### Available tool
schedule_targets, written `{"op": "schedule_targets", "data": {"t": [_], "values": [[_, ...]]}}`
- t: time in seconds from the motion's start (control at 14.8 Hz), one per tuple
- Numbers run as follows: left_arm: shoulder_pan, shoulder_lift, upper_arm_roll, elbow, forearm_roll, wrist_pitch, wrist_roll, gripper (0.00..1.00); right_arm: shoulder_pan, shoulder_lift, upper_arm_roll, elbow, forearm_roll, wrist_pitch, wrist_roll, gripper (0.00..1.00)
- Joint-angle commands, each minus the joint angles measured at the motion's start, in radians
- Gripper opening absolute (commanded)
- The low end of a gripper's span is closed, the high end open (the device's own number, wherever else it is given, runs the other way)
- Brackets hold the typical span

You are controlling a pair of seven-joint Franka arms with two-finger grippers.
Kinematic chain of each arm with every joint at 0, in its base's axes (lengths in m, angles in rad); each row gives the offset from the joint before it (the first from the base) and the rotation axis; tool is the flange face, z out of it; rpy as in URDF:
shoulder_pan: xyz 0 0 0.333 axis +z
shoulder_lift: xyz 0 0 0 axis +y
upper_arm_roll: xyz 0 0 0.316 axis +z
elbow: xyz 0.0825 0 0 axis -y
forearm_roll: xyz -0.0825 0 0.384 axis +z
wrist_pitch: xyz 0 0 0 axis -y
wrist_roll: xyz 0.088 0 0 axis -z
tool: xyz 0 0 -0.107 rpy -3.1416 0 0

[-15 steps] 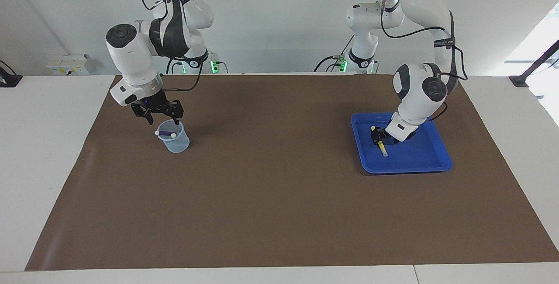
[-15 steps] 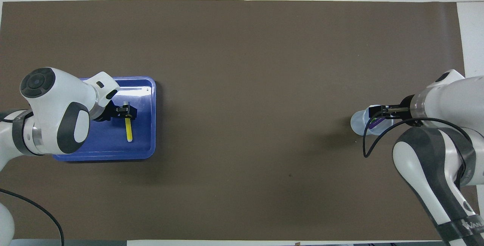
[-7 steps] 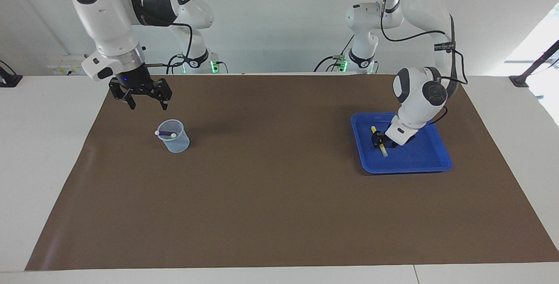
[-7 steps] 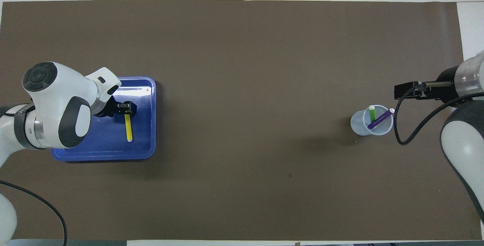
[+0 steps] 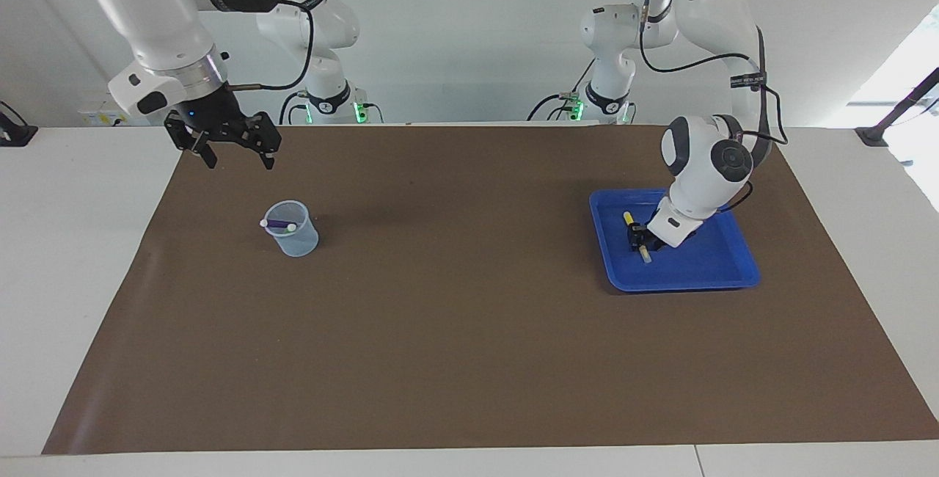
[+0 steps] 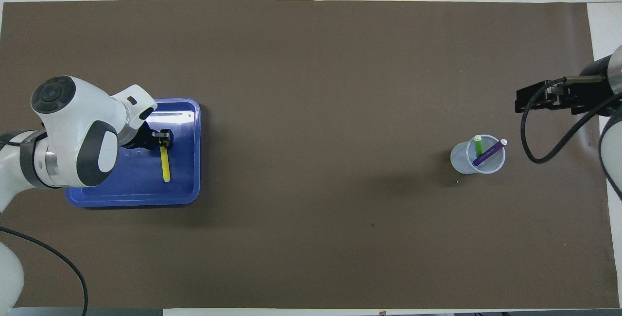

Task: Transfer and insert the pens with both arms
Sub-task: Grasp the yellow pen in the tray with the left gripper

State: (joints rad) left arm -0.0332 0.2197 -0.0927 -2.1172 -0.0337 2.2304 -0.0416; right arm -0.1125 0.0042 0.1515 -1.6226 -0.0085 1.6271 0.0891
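Observation:
A yellow pen (image 5: 645, 254) (image 6: 165, 165) lies flat in the blue tray (image 5: 682, 285) (image 6: 196, 170) at the left arm's end of the table. My left gripper (image 5: 640, 237) (image 6: 165, 141) is down in the tray, straddling the part of that pen farther from the robots. A purple pen (image 5: 279, 224) (image 6: 488, 153) and a green pen (image 6: 478, 146) lean inside a clear plastic cup (image 5: 295, 236) (image 6: 461, 160) at the right arm's end. My right gripper (image 5: 236, 160) (image 6: 534, 101) hangs open and empty, high over the mat's edge beside the cup.
A brown mat (image 5: 469, 330) covers most of the white table. My two white arms with green-lit bases (image 5: 334, 106) (image 5: 598, 106) stand at the robots' edge. A black cable (image 6: 539, 150) loops down from the right wrist near the cup.
My right gripper has lifted away from the cup, rising and swinging out over the mat's edge. The left gripper stays low at the yellow pen, which has not moved.

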Motion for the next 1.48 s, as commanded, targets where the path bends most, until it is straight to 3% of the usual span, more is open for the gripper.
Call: {"op": "schedule_targets", "data": {"t": [0.0,0.13,0.74,1.15,1.42], "values": [[-0.004,0.010,0.004,0.017,0.015,-0.021,-0.003,0.19,0.017,0.017,0.006,0.027,-0.004,-0.027,0.017,1.00],[-0.001,0.010,0.004,0.020,0.015,-0.025,-0.003,0.00,0.017,0.016,0.006,0.023,-0.004,-0.035,0.018,1.00],[0.025,0.003,0.005,0.051,0.008,-0.093,-0.004,0.00,0.017,0.013,0.006,0.023,-0.004,-0.043,0.018,1.00],[0.070,-0.013,0.007,0.198,-0.090,-0.303,-0.017,0.00,0.017,0.013,0.008,0.020,-0.002,-0.039,0.018,1.00],[0.073,-0.031,0.010,0.336,-0.193,-0.468,-0.206,0.00,0.017,0.014,0.008,0.021,-0.002,-0.035,0.018,1.00]]}}
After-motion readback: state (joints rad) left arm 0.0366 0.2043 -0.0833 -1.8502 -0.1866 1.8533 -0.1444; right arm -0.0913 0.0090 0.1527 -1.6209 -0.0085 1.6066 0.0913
